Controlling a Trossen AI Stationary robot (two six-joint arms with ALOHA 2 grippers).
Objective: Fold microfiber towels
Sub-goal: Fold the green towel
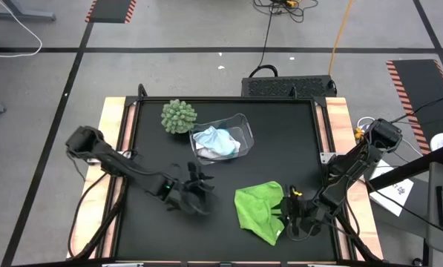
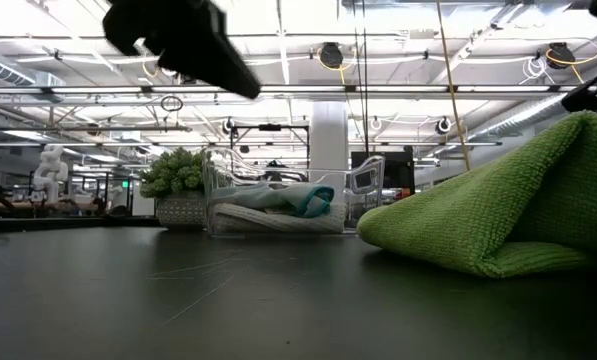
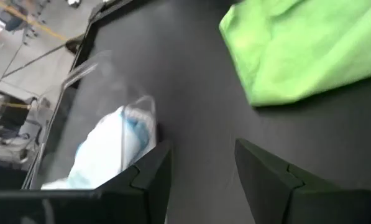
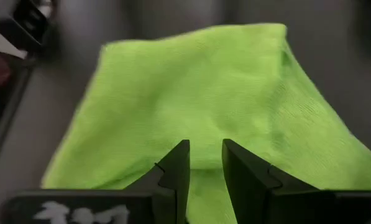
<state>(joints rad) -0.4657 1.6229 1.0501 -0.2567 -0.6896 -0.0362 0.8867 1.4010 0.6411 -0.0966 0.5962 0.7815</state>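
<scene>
The lime green towel (image 1: 257,211) lies on the black table (image 1: 154,237) near its front right. Its right side is raised into a ridge (image 2: 568,135), where my right gripper (image 4: 205,163) is open just above it. My left gripper (image 1: 195,194) hovers open over bare table to the left of the green towel (image 3: 297,50), with nothing between its fingers (image 3: 260,177). The white towel (image 1: 205,138) and the light blue towel (image 1: 227,147) lie bunched in a clear bin (image 1: 243,122) at the back. My right gripper hovers open just above the green towel's right edge (image 4: 204,149), slanting down from the table's right side. That edge is lifted off the table, and the cloth slopes down from it to the left part (image 2: 418,230), which lies on the table.
A round green spiky plant (image 1: 178,116) in a pot stands at the back left, beside the bin (image 2: 363,180). Bare black table lies between the bin and the green towel and along the left side. Wooden rails (image 1: 111,148) border the table.
</scene>
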